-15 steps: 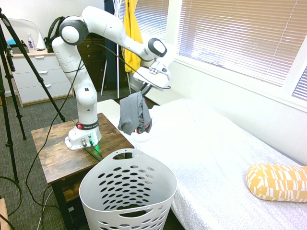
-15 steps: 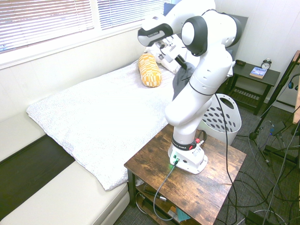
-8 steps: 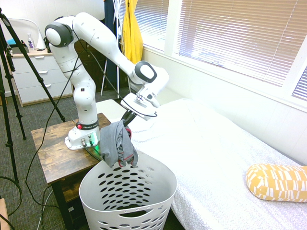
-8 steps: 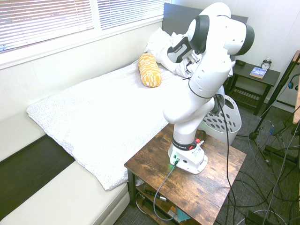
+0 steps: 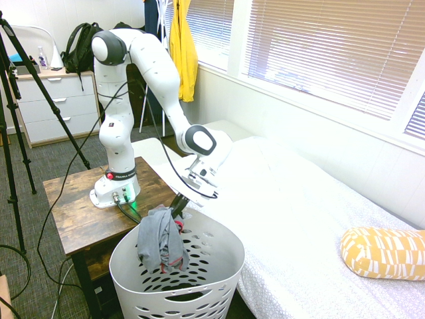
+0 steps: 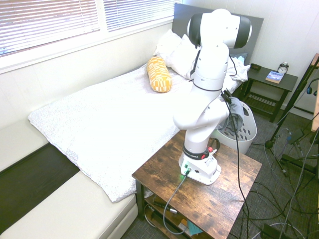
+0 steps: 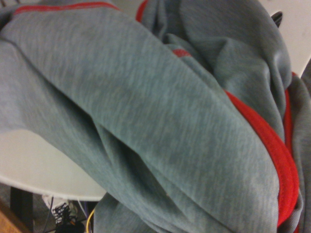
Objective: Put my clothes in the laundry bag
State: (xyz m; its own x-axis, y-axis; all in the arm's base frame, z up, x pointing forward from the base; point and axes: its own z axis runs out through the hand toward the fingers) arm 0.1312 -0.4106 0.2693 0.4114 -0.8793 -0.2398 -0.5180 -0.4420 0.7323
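The clothes (image 5: 159, 242), a grey bundle with a red trim, hang from my gripper (image 5: 178, 207), which is shut on their top. They dangle over the near-left rim of the laundry bag (image 5: 199, 279), a white basket with oval holes, their lower part inside it. In the second exterior view the clothes (image 6: 236, 115) show as a grey fold above the laundry bag (image 6: 245, 128) behind my arm. Grey fabric with a red band fills the wrist view as the clothes (image 7: 160, 121), with the white rim of the laundry bag (image 7: 39, 170) under them.
A wooden side table (image 5: 73, 206) stands left of the basket. The white bed (image 5: 299, 212) lies on its right, with a yellow patterned pillow (image 5: 382, 252). A yellow garment (image 5: 182, 50) hangs by the window. A black backpack (image 5: 78, 46) rests on the dresser.
My arm swung from above the bed toward the basket and came down. The grey bundle travelled with it and now hangs partly inside the basket.
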